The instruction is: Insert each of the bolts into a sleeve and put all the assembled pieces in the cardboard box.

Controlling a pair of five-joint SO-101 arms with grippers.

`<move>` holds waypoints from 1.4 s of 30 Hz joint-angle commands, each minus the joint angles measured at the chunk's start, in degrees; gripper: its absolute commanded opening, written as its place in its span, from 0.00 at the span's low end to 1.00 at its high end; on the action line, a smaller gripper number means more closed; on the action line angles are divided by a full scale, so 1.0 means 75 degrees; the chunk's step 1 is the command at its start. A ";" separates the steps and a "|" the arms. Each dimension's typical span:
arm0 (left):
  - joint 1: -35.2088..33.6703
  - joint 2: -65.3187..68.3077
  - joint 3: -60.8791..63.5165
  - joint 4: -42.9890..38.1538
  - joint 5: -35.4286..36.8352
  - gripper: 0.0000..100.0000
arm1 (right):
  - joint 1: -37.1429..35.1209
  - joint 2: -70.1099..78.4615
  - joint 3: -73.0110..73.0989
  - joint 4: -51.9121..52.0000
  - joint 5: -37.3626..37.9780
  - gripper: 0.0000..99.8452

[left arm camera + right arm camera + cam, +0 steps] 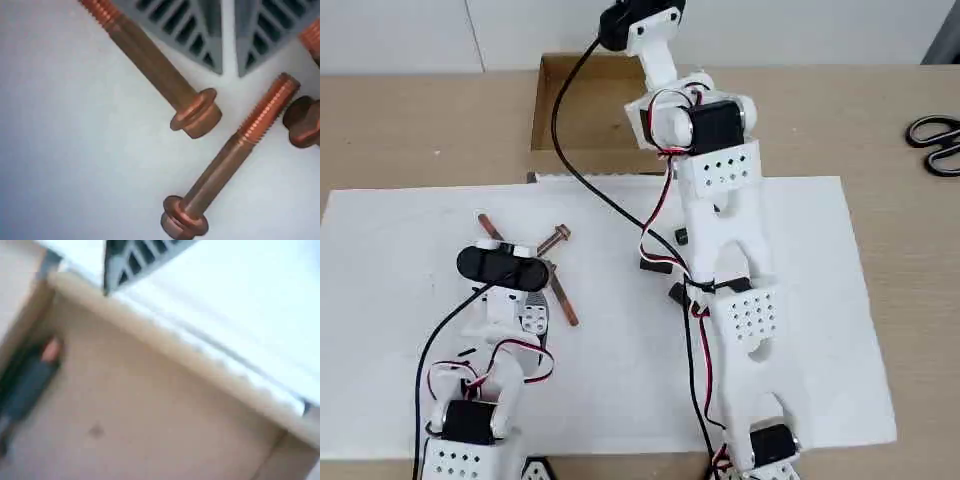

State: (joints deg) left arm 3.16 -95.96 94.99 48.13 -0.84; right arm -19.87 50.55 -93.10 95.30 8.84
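Note:
Four copper bolts lie on the white paper: one (pixel 155 65) slanted, a second (pixel 225 160) below it, and the head of a third (pixel 302 120) and the threaded end of a fourth at the edge. My left gripper (pixel 228 60) hangs just above them, its grey fingers nearly together with nothing between. From above, the bolts (pixel 555 238) sit around the left gripper (pixel 538 272). The right arm stretches out to the cardboard box (pixel 575 135). In the right wrist view one grey finger (pixel 135 260) hangs alone over the white paper at the box's rim, holding nothing. A dark sleeve with a copper bolt end (pixel 30 380) lies in the box.
Several black sleeves (pixel 660 265) lie on the paper by the right arm's middle. Scissors (pixel 935 140) rest at the table's far right. The white paper (pixel 400 300) has free room to the left and front of the bolts.

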 commanded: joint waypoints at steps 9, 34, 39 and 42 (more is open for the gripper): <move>-0.0035 -0.0059 -0.0041 -0.0188 -0.0023 0.01 | 0.0463 -0.2901 0.4009 0.0170 0.0785 0.15; -0.0047 -0.0059 -0.0029 -0.0188 -0.0035 0.01 | 0.1389 -0.2139 0.7221 -0.0229 0.2977 0.21; -0.0047 -0.0059 -0.0029 -0.0188 -0.0035 0.01 | 0.1389 -0.1764 0.7221 -0.0475 0.3212 0.21; -0.0047 -0.0059 -0.0029 -0.0188 -0.0035 0.01 | 0.1495 -0.1600 0.7221 -0.0674 0.3223 0.20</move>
State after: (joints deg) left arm 3.16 -95.96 94.99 47.96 -0.84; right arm -10.02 38.68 -38.86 91.96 32.48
